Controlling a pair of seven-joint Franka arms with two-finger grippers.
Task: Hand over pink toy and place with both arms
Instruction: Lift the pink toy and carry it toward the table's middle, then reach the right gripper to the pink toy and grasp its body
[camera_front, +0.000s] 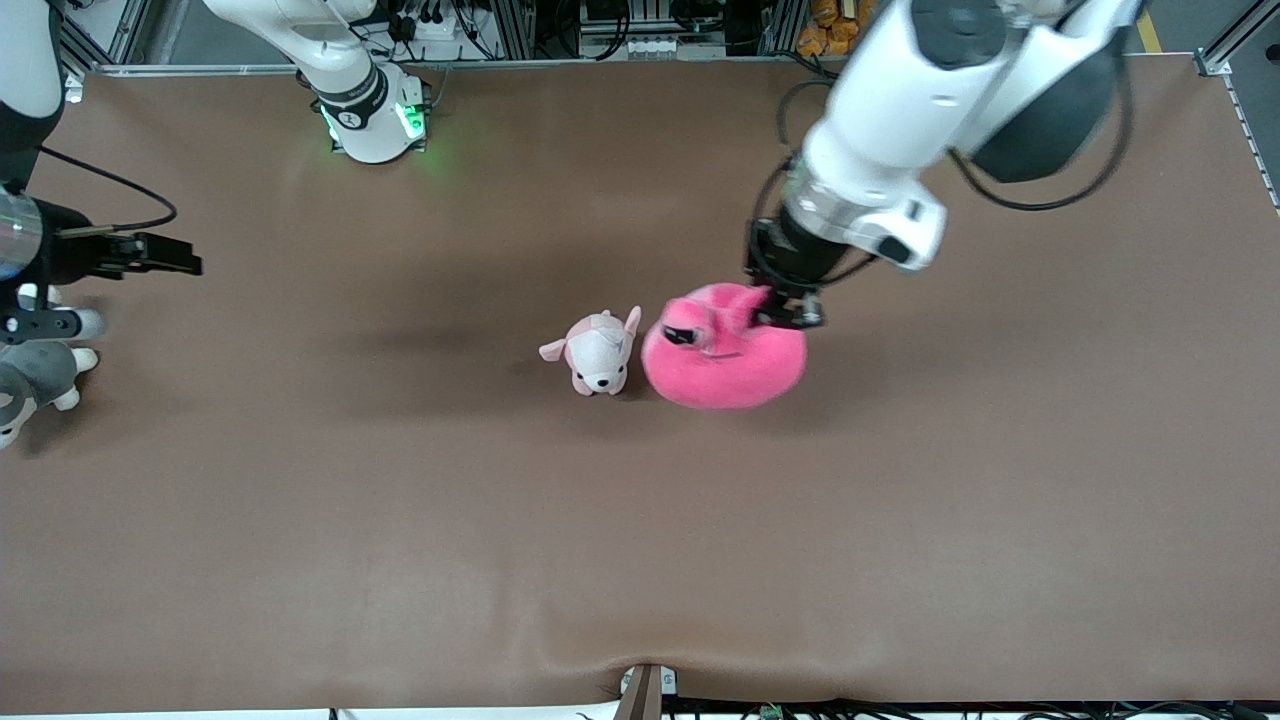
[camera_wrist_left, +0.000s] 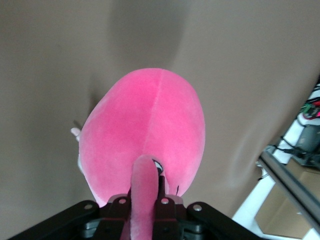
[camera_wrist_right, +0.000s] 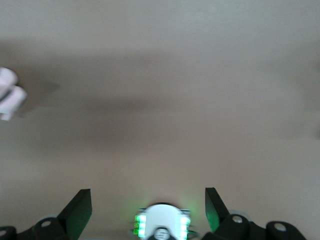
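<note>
While the left gripper (camera_front: 790, 305) is pinching only a thin flap of the pink toy (camera_front: 722, 350), slippage is threatening; the right gripper (camera_front: 165, 255) is waiting open over the table (camera_front: 640, 550) near the right arm's end.

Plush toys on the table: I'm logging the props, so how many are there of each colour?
Hot pink: 1, the pink toy, pinched by the left gripper.
Pale pink and white: 1, the puppy plush.
Grey and white: 1, the grey plush, below the open right gripper.
Total: 3.
</note>
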